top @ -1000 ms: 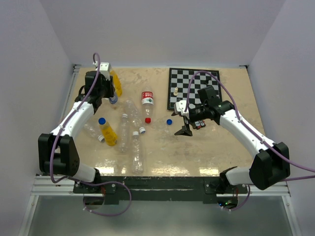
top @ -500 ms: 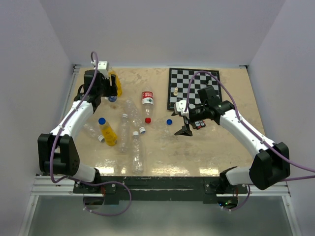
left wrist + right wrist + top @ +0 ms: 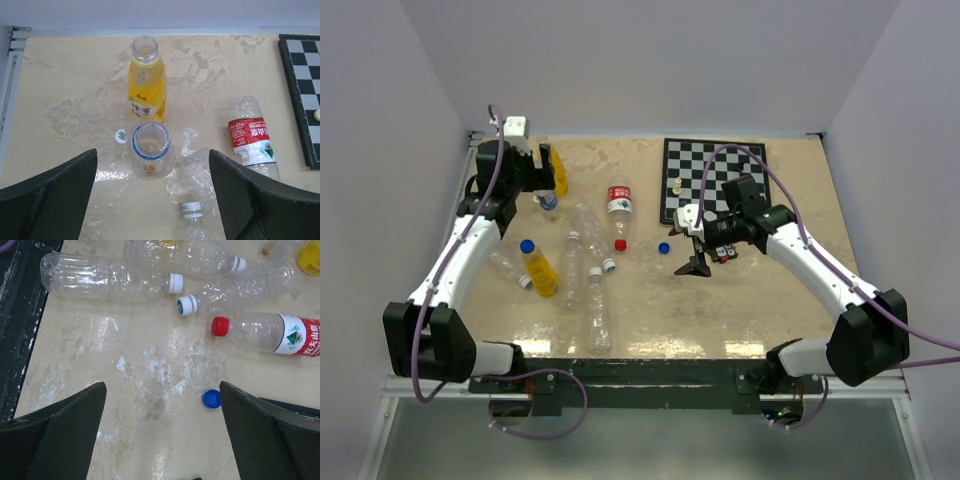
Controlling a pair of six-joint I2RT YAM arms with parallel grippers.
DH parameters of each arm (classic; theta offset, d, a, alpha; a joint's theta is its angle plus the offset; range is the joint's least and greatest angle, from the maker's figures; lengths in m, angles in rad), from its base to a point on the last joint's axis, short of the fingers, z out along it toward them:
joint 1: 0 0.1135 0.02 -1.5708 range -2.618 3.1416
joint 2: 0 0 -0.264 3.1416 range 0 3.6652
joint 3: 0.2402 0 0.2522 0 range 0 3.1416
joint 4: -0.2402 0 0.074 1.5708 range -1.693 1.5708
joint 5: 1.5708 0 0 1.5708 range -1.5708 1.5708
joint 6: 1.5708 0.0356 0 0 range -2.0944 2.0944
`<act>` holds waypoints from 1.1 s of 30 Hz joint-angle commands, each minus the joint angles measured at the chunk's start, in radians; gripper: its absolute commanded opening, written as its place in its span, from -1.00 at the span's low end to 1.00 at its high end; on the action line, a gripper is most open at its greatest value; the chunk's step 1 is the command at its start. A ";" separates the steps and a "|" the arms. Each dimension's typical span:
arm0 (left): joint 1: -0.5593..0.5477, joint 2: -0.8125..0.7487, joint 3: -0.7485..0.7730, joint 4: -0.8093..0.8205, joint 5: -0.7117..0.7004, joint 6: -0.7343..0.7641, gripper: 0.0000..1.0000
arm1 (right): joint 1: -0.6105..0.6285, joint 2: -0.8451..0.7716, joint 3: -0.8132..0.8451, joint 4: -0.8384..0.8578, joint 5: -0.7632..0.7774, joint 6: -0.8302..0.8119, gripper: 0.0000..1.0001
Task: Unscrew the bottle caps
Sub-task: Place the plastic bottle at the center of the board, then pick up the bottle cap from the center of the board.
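The left jaws stand wide open with nothing in them, hanging over the far left part of the bench (image 3: 750, 310). Straight ahead of them is a clear bottle (image 3: 152, 150) with no cap and a blue ring round its neck. Just behind it is an orange bottle (image 3: 146, 90), also uncapped. A small white cap (image 3: 120, 135) lies on the bench just left of the clear one, apart from both.

To the right of these a red-labelled bottle (image 3: 250, 140) lies on its side with its red cap (image 3: 219, 326) on. Near it lies a long clear bottle with a white cap (image 3: 192, 210).

The right jaws are also spread as wide as they go and hold nothing. They hover over the middle of the bench, in front of the chessboard (image 3: 713, 180), which has white chess pieces (image 3: 676, 185) on it. A loose blue cap (image 3: 211, 399) lies on bare bench ahead of them, nearer one finger. Beyond it the red-capped bottle and three long clear bottles (image 3: 110, 279) lie crowded together, their capped necks pointing different ways.

A second orange bottle (image 3: 538, 268), with its blue cap (image 3: 527, 245) on, lies at the left among the clear ones, well apart from both jaws.
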 commanded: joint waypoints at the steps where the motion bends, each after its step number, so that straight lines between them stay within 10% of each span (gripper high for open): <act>1: 0.006 -0.085 0.009 0.003 -0.015 -0.021 1.00 | -0.002 -0.015 -0.004 -0.011 -0.008 -0.014 0.96; 33: -0.032 -0.354 0.222 -0.207 0.318 -0.134 1.00 | -0.002 -0.021 -0.001 -0.022 0.009 -0.030 0.96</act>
